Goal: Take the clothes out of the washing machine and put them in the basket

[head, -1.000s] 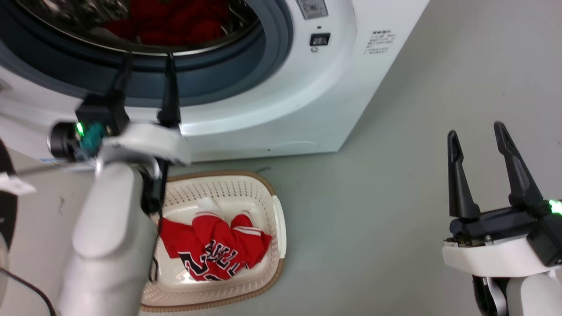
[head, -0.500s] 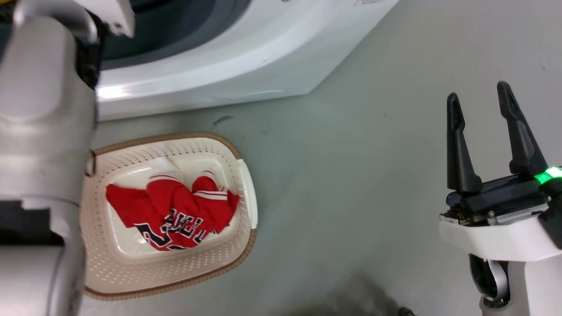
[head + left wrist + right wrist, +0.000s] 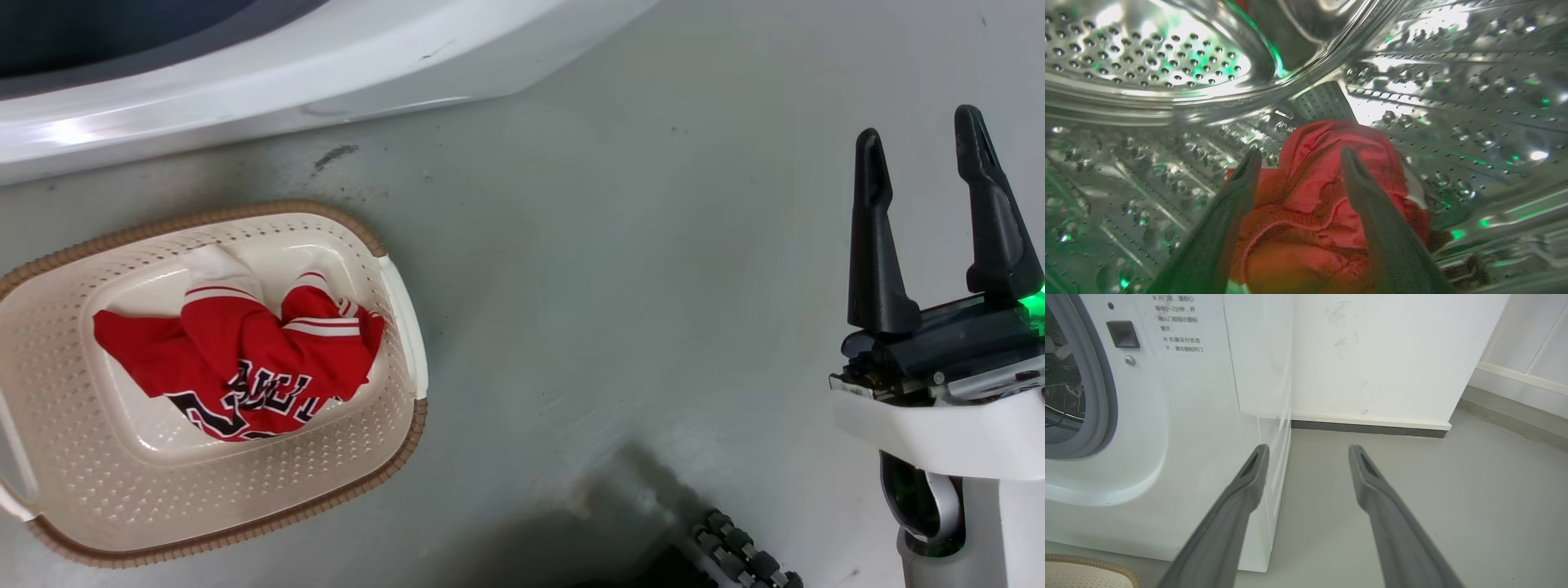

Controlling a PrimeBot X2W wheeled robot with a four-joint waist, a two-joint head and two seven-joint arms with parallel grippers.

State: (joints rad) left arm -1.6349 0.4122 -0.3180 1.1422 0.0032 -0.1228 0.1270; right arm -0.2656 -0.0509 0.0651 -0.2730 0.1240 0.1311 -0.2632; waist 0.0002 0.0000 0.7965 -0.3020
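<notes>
left gripper [image 3: 1300, 152] spread inside drum [image 3: 1147, 53], over red garment [image 3: 1310, 192] | right gripper [image 3: 918, 122] spread, empty, above floor [image 3: 612, 286]

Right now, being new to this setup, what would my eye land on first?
The red jersey, crumpled in the basket on the floor beside the washing machine. Next, a red garment lying in the steel drum, framed by the open left gripper in its wrist view. The right gripper hangs open over the floor.

A smooth grey floor [image 3: 1433, 490] meets a white wall [image 3: 1380, 355] with a dark baseboard [image 3: 1363, 428], ahead of the right gripper [image 3: 1309, 449].
</notes>
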